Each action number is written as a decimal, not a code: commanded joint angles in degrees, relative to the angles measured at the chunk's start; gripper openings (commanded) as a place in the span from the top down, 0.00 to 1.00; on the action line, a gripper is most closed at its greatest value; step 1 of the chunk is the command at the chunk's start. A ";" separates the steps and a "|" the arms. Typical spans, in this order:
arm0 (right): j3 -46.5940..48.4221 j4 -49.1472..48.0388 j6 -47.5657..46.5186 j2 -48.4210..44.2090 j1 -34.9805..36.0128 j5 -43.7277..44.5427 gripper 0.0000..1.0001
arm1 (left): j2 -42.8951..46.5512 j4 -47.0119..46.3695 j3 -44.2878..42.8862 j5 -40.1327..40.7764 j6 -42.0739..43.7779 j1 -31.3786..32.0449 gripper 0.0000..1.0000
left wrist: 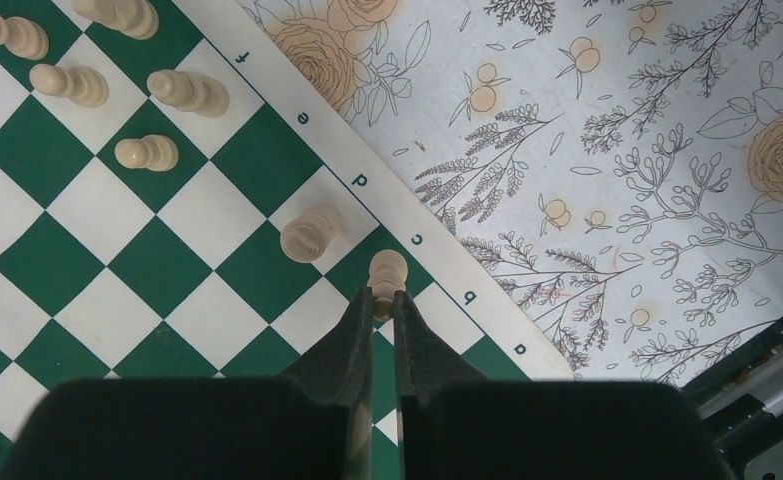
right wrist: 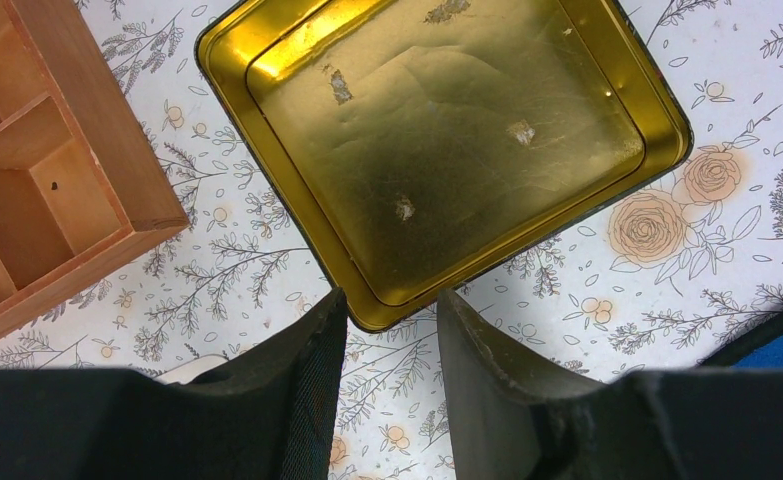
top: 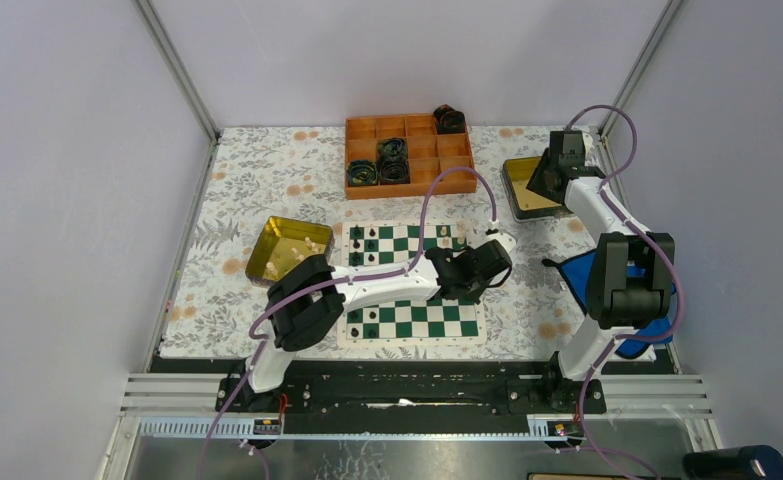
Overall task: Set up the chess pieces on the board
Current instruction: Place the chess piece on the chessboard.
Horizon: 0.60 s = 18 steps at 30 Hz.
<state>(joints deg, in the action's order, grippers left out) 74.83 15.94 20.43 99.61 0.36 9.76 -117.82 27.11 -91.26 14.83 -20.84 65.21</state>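
Observation:
The green-and-white board (top: 437, 321) lies in the middle of the table. In the left wrist view my left gripper (left wrist: 385, 300) is shut on a cream chess piece (left wrist: 388, 270) over a green square by the board's lettered border (left wrist: 407, 205); I cannot tell whether the piece touches the board. Another cream piece (left wrist: 309, 237) stands one square away, and several more (left wrist: 147, 152) stand further in. Black pieces (top: 362, 241) stand at the board's far left. My right gripper (right wrist: 390, 300) is open and empty, hovering at the near edge of a yellow-lined tin (right wrist: 447, 140).
An orange compartment tray (top: 417, 182) with black coiled rolls (top: 392, 160) sits at the back. A second tin (top: 279, 250) holding cream pieces lies left of the board. A blue object (top: 577, 275) lies by the right arm. Floral cloth covers the table.

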 commanded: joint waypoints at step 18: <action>0.67 -2.31 0.23 -0.92 -0.01 -0.41 0.55 | 1.38 0.00 3.74 1.31 -3.01 0.18 0.97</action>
<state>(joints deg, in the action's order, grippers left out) 74.83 15.84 20.43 99.61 0.36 9.76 -117.84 27.31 -88.73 14.92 -22.79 65.21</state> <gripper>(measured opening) 0.452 0.130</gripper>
